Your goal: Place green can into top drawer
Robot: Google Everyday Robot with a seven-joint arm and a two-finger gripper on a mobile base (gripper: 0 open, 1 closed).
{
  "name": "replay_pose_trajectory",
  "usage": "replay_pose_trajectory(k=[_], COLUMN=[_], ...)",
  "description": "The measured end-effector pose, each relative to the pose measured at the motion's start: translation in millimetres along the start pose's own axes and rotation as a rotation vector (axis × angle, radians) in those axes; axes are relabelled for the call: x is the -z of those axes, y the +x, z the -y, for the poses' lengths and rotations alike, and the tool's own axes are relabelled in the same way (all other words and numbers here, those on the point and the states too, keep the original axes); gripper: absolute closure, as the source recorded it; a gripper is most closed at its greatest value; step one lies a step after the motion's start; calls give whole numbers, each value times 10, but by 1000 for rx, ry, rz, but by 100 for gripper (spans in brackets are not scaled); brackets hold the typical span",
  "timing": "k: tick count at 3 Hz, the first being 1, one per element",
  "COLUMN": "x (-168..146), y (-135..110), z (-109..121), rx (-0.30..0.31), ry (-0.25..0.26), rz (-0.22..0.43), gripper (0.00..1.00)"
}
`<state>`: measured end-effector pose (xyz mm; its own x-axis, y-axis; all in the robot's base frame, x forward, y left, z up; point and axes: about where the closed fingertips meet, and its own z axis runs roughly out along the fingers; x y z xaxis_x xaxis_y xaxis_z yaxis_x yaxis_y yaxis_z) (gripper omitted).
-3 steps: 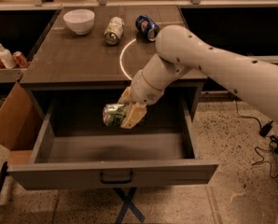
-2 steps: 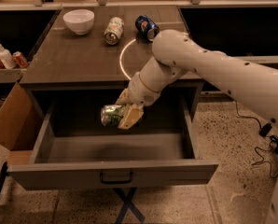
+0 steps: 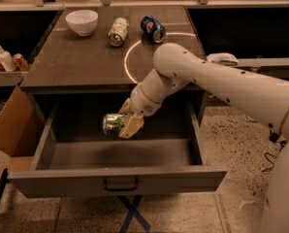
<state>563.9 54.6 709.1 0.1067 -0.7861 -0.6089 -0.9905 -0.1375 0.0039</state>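
The top drawer stands pulled open under the dark counter, its front panel with a dark bar handle facing me. My gripper hangs inside the open drawer, above its floor and toward the back. It is shut on the green can, a shiny green and silver can held on its side, its end facing left. The can is off the drawer floor. My white arm reaches in from the right.
On the counter lie a pale white-green can and a blue can, with a white bowl at the back left. A cardboard box stands left of the drawer. Bottles sit on a left shelf.
My gripper with the green can has shifted slightly left and down inside the drawer; the arm's elbow moved left with it.
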Motion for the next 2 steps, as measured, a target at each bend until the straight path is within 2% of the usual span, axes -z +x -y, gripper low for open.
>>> replay_pose_trajectory(k=[2], x=[-283], y=[106], z=[-24], rx=[-139], ry=[-15], rz=[6], gripper=[100])
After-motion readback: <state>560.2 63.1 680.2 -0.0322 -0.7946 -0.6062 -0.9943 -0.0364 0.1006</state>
